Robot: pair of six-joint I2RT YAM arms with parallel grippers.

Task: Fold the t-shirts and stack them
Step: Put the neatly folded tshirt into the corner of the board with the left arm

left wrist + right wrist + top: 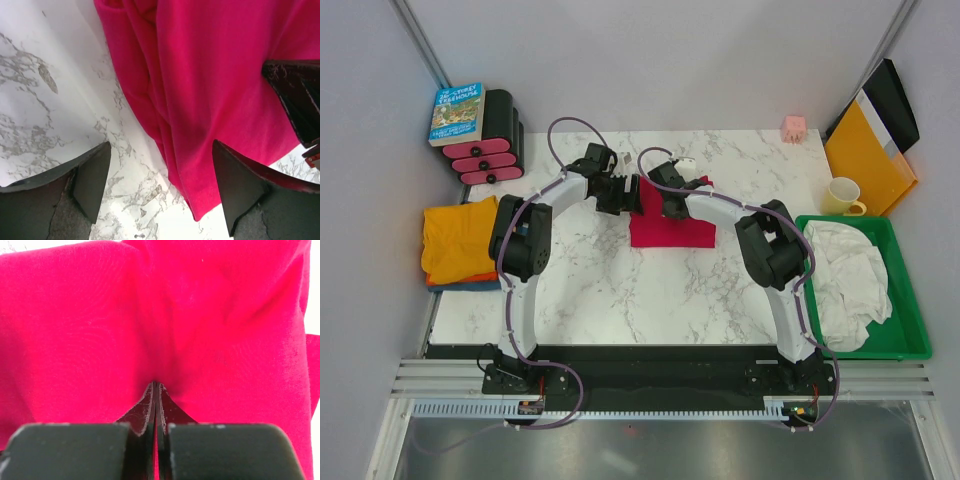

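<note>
A crimson red t-shirt [670, 228] lies folded on the marble table at the back centre. My right gripper [672, 205] is shut on a pinch of its fabric, and the red t-shirt [100, 315] fills the right wrist view around the closed tips of the right gripper [156, 384]. My left gripper [620, 195] stands open at the shirt's left edge. In the left wrist view the folded edge of the red t-shirt [210, 90] lies between the spread fingers of the left gripper [161, 145]. An orange t-shirt [458, 238] lies on a dark blue one [470, 284] at the table's left edge.
A green tray [910, 345] with white cloth sits at the right. A yellow mug [843, 196] and an orange-yellow folder [865, 150] stand at the back right, with a pink cube [793, 127] at the back. A book [457, 113] and a black-and-pink stack [492, 150] are at the back left.
</note>
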